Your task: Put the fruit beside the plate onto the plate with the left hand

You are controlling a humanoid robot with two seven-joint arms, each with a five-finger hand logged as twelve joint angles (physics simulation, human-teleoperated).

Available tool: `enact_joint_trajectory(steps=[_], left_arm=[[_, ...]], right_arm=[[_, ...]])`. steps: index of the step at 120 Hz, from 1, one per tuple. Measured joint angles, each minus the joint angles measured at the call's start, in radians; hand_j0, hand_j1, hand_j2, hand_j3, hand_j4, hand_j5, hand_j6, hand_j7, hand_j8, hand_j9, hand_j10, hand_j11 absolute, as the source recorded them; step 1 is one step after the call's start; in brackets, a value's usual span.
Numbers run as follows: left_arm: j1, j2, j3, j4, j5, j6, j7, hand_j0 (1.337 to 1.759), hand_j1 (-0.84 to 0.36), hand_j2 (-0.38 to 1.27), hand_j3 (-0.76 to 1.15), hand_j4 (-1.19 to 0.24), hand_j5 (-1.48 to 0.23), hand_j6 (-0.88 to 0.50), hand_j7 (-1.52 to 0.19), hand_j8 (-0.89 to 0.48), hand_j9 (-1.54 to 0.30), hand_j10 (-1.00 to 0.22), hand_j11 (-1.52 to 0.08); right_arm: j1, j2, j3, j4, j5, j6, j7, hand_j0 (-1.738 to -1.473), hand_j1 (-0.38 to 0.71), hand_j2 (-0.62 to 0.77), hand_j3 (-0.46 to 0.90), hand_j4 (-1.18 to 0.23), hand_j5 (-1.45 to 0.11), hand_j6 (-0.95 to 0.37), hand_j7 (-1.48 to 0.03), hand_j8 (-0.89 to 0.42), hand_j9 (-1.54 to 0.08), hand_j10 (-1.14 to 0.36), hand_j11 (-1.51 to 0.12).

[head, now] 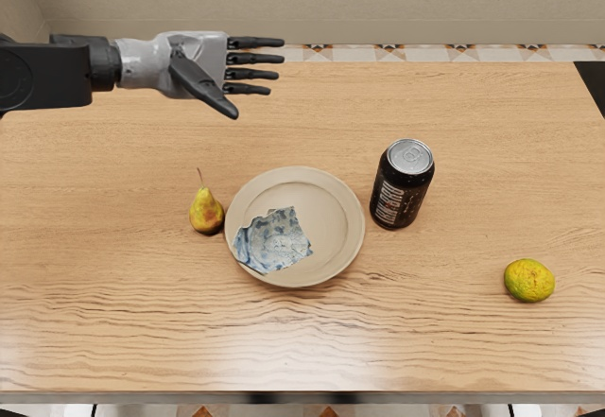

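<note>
Left hand (198,61): hovers above the far left of the worktop (132,322), fingers (253,59) stretched out straight, holding nothing.
Pear (205,212): stands upright, stem up, just beside the left rim of the plate (337,215).
Handling: likely light, firm and smooth-skinned; could roll if nudged.
Grip: best taken around the broad lower body, not the thin stem.
Bystanders: drinks can (402,183) and citrus fruit (528,280), right of the plate.

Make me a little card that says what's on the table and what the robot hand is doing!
plate: middle of table, no fruit on it
pear: upright, beside plate's left rim
can: upright, right of plate
citrus fruit: far right, apart from plate
left robot hand: open, over table's back left, holding nothing
</note>
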Motion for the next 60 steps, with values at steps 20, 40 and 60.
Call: enact_joint_trajectory(steps=[20,40,60], left_arm=[[-0.001,0.012,0.002,0.032,0.080,0.000,-0.002,1.658,0.35,0.00,0.00,0.00,0.01,0.00,0.01,0.01,0.00,0.01,0.00],[-0.010,0.000,-0.002,0.152,0.299,0.000,-0.102,1.658,0.35,0.00,0.00,0.00,0.00,0.00,0.01,0.00,0.00,0.00,0.00],[0.039,-0.004,-0.001,0.179,0.467,0.000,-0.303,1.658,0.35,0.00,0.00,0.00,0.00,0.00,0.00,0.00,0.00,0.00,0.00]], right_arm=[[0.005,0.000,0.001,-0.016,-0.001,0.000,0.000,-1.658,-0.33,0.00,0.00,-0.02,-0.02,-0.02,-0.02,-0.02,-0.02,-0.02,-0.02],[0.010,0.000,-0.001,-0.026,-0.003,0.000,0.000,-1.658,-0.33,0.00,0.00,-0.02,-0.02,-0.02,-0.02,-0.02,-0.02,-0.02,-0.02],[0.011,0.000,-0.001,-0.028,-0.003,0.000,0.000,-1.658,-0.33,0.00,0.00,-0.02,-0.02,-0.02,-0.02,-0.02,-0.02,-0.02,-0.02]])
